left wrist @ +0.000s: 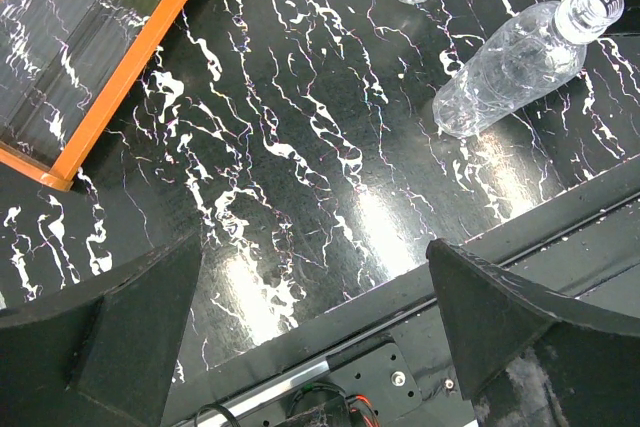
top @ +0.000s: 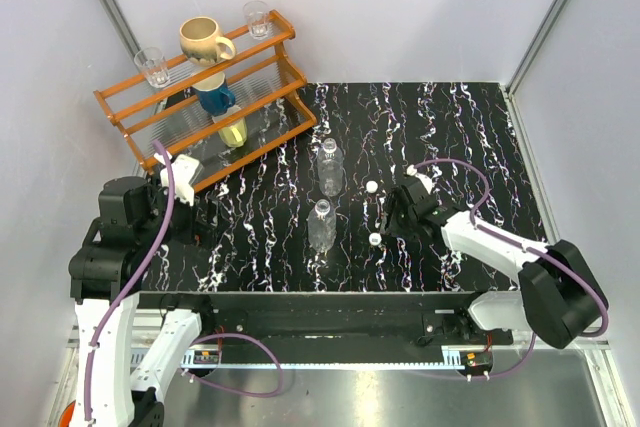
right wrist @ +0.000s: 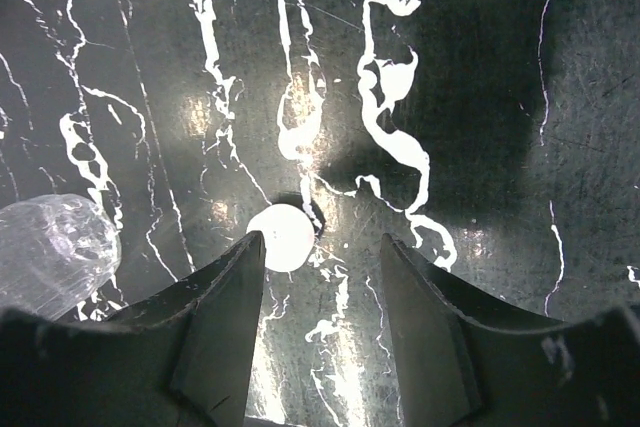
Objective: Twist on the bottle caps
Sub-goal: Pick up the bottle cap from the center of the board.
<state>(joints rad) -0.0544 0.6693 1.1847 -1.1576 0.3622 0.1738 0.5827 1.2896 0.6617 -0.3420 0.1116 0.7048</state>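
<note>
Black white-veined worktop (top: 470,127); both bottles stand upright and uncapped near its middle, the far bottle (top: 330,167) just behind the near bottle (top: 322,227), apart from each other. In the left wrist view the near bottle's open neck is plain. Far cap (top: 371,186) lies on the worktop right of the far bottle, clear of both arms. Near cap (top: 374,238) lies flat on the worktop right of the near bottle, toward the near edge. Right gripper (top: 380,230) is down over the near cap. In the right wrist view the cap (right wrist: 283,237) lies beyond the fingertips, touching neither finger: right gripper (right wrist: 320,247) fingers are apart, not clamped, the cap resting on the surface. Left gripper (top: 205,217) hovers over the left side of the worktop, near the orange rack (top: 200,97) at the far-left corner; its fingers (left wrist: 150,327) are spread wide with nothing between them.
</note>
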